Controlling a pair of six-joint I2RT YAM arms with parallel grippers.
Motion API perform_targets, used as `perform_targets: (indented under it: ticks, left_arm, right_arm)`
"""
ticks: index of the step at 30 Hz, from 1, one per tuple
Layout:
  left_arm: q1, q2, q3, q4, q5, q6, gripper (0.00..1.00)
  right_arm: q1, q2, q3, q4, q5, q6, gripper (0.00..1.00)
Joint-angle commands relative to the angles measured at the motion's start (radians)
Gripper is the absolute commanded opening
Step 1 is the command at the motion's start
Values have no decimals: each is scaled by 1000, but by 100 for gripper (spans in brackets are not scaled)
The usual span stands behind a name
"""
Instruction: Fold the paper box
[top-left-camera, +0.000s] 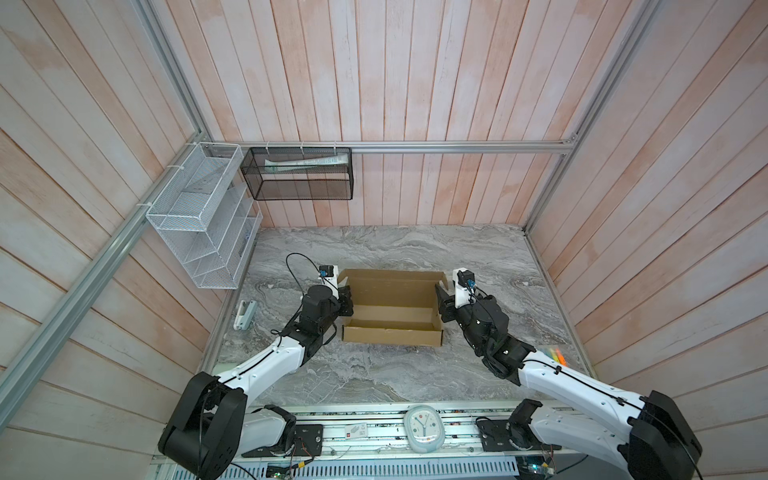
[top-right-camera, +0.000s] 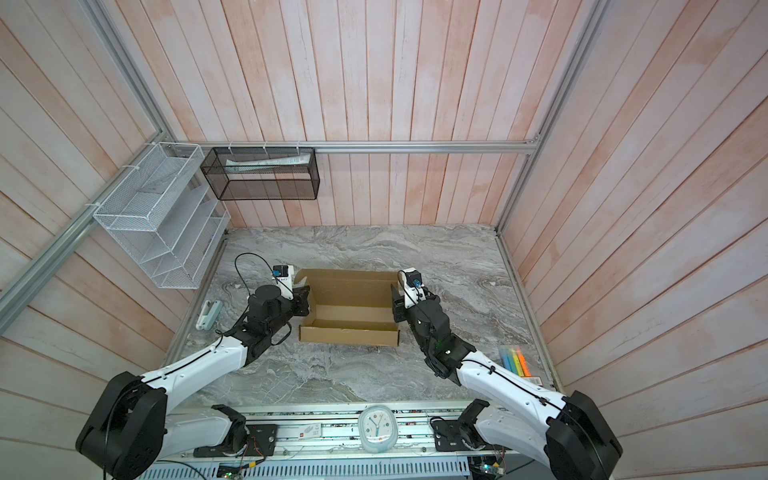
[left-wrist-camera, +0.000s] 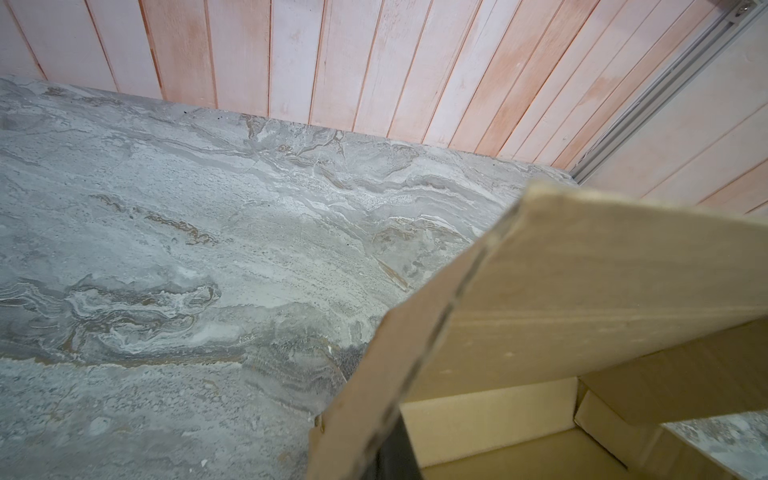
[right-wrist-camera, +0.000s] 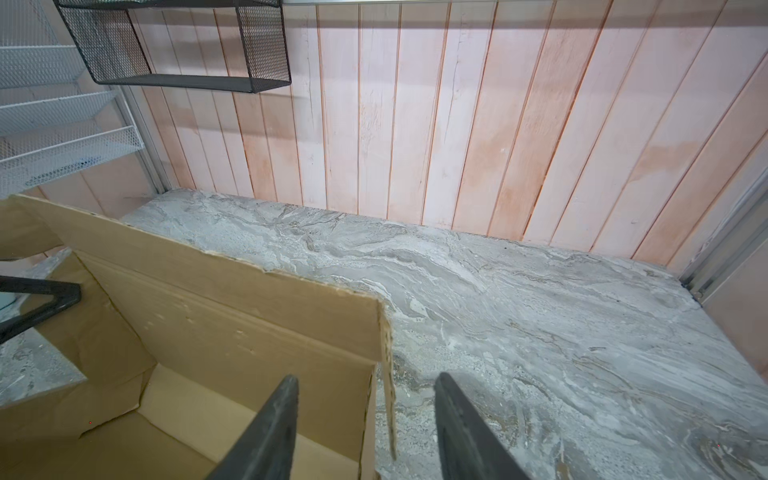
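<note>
the left gripper (top-left-camera: 348, 302) is clamped on the left wall of the paper box (top-left-camera: 392, 291). the right gripper (right-wrist-camera: 366, 378) stands open, straddling the right wall.

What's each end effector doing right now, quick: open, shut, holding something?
Left end effector: shut on the paper box, at its left side flap.
Right end effector: open, holding nothing, straddling the box's right wall.

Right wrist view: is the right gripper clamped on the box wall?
No, the right gripper is open, fingers straddling one wall of the paper box.
</note>
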Motion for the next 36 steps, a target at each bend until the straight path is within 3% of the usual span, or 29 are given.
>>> perform_targets:
  ticks: [1, 3, 8, 15, 22, 30, 36]
  left_arm:
    - [-2, -17, -17, -10, -7, 4, 0]
    - [-2, -14, -17, -9, -7, 4, 0]
    - [-2, -10, -7, -9, -4, 4, 0]
    - [-2, -10, -5, -12, -4, 6, 0]
    - [-2, -15, -3, -17, -6, 11, 0]
    - [-2, -26, -7, -19, -13, 20, 0]
    - [-2, -23, -10, -16, -18, 27, 0]
  right_arm:
    - [8, -6, 76, -122, -38, -57, 54]
    - [8, 3, 119, -164, -86, -64, 54]
    - [27, 26, 207, -276, -214, -41, 41]
    - [158, 66, 298, -397, -147, -58, 38]
    - [163, 157, 484, -489, -131, -239, 50]
    - [99, 345, 741, -729, -303, -454, 59]
    - [76, 466, 924, -872, -338, -581, 66]
